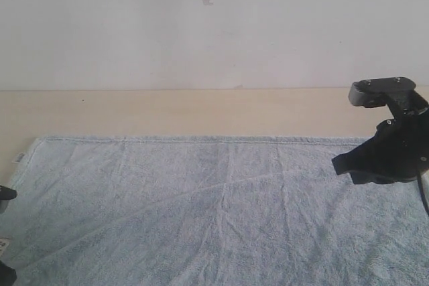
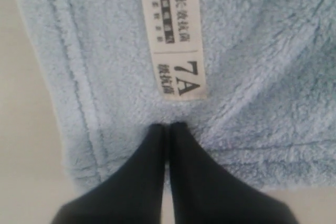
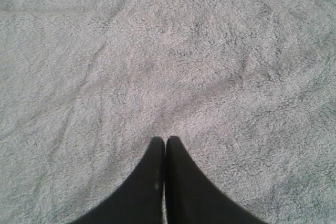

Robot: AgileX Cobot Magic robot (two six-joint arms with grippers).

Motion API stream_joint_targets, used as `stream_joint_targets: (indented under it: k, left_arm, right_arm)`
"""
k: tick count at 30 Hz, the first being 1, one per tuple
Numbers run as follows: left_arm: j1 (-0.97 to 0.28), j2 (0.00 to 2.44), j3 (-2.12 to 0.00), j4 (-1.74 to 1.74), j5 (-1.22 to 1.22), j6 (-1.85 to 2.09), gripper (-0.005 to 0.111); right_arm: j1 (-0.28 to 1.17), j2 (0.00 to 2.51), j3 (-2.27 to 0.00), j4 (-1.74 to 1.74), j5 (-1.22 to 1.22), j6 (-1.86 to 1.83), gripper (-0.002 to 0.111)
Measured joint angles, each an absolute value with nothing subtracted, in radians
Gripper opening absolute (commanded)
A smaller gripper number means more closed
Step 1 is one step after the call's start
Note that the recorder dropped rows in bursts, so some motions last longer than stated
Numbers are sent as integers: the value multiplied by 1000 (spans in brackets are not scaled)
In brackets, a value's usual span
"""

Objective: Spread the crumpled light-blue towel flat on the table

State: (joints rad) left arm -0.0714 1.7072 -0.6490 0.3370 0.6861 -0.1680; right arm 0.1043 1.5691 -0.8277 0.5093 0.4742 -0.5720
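Pale grey-white wall (image 1: 201, 25) behind, and below it the beige table (image 1: 167, 112) running the full width of my exterior view. The towel (image 1: 214, 212) lies on it already opened out, long axis left to right, its far hem (image 1: 201, 139) roughly parallel to the wall. What is left to flatten looks like a few shallow creases (image 1: 167, 199), one slanting up from the lower left toward the middle. My left gripper (image 2: 167, 127) is closed. It sits just inside the towel's left-end corner, with the white label (image 2: 173, 35) lying just beyond the tips. Whether those tips touch the pile or hang just above it I cannot tell from these angles. My right gripper (image 3: 166, 140) is closed too, over open pile toward the towel's right end. Its tips hang clear above the pile. Judging by the layout, each arm is nearest its own end, so any smoothing would run outward along the long axis. I see nothing else standing in the way.
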Motion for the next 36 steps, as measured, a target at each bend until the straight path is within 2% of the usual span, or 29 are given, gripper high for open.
stream_joint_targets:
  k: [12, 21, 27, 36]
  left_arm:
    - [-115, 1576, -636, 549, 719, -422, 4]
    - [-115, 1434, -636, 651, 590, -498, 4]
    - [-113, 1468, -678, 706, 507, -534, 4]
    - [-61, 1690, -908, 717, 470, -542, 4]
  right_arm:
    - [104, 1569, -827, 509, 465, -572, 0]
    - [43, 1607, -858, 454, 317, -532, 0]
    - [-67, 1728, -946, 420, 364, -526, 0]
    - [-81, 1827, -1034, 400, 371, -530, 0]
